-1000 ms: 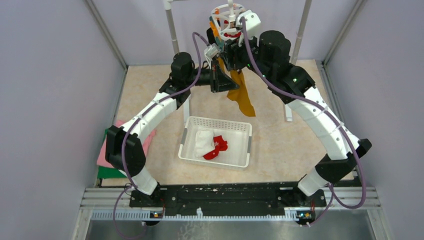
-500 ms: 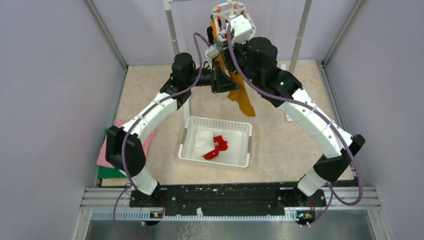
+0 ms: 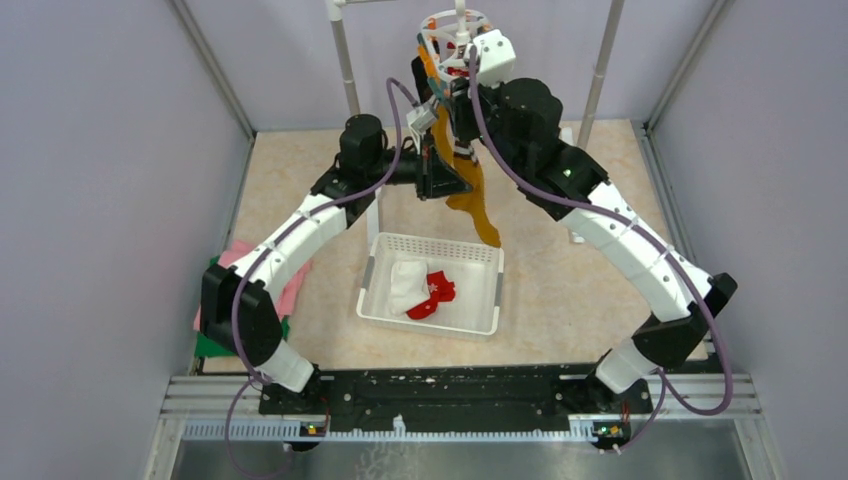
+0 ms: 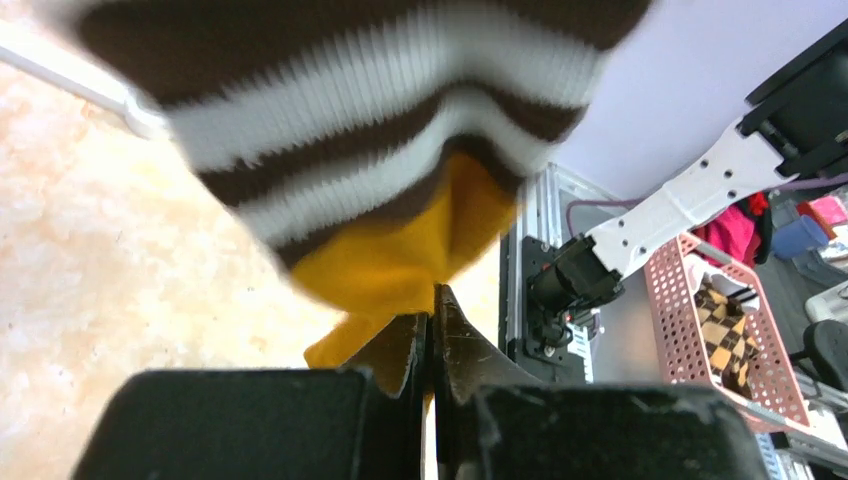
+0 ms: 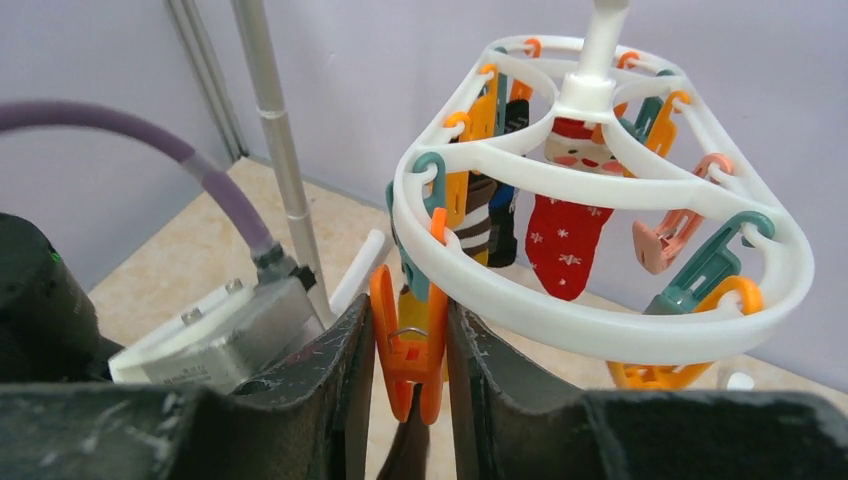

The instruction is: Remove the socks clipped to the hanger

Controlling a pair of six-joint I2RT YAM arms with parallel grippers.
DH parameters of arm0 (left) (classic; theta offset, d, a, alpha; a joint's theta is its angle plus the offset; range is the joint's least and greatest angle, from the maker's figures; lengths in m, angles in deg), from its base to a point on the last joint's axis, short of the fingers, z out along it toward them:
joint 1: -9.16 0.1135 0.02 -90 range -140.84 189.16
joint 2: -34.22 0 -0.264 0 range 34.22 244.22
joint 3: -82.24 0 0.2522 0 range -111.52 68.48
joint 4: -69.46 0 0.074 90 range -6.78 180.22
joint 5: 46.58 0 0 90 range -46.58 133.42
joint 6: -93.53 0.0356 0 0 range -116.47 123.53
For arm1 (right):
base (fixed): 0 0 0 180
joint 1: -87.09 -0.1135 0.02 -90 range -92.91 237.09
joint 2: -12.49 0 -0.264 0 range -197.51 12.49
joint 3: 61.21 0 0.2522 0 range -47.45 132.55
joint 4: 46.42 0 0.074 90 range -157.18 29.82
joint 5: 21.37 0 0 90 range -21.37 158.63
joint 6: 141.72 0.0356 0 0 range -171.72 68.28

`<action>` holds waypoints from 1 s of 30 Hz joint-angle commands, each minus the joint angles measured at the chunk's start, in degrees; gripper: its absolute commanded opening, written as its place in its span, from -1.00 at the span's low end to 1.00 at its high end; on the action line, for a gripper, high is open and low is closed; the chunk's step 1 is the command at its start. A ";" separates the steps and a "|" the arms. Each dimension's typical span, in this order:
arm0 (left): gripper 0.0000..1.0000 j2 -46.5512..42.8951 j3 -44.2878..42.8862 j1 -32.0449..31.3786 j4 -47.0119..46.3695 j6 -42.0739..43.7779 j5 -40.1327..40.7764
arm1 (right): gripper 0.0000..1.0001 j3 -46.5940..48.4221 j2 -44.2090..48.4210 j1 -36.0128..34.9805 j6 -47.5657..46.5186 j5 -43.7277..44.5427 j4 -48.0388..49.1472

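- Freeing the mustard sock (image 4: 400,265): left gripper (image 4: 432,318) clamps its lower end.
- Right gripper (image 5: 408,312) brackets the orange clip (image 5: 405,352) on the hanger (image 5: 600,325), seemingly squeezing it.
- Next: spread the clip, then pull down.

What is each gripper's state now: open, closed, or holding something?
Left gripper: jaws closed on the mustard sock.
Right gripper: jaws closed on an orange clip of the hanger.

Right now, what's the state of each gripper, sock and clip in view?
left gripper: shut on mustard sock
right gripper: shut on orange clip
mustard sock: hanging from hanger
striped sock: hanging from hanger
Santa sock: clipped, hanging
white sock: lying in basket
red sock: lying in basket
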 commanded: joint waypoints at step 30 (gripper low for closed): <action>-0.78 -12.38 15.42 -0.50 42.33 49.77 10.02 | -1.00 -4.98 11.47 13.10 16.04 -7.78 0.00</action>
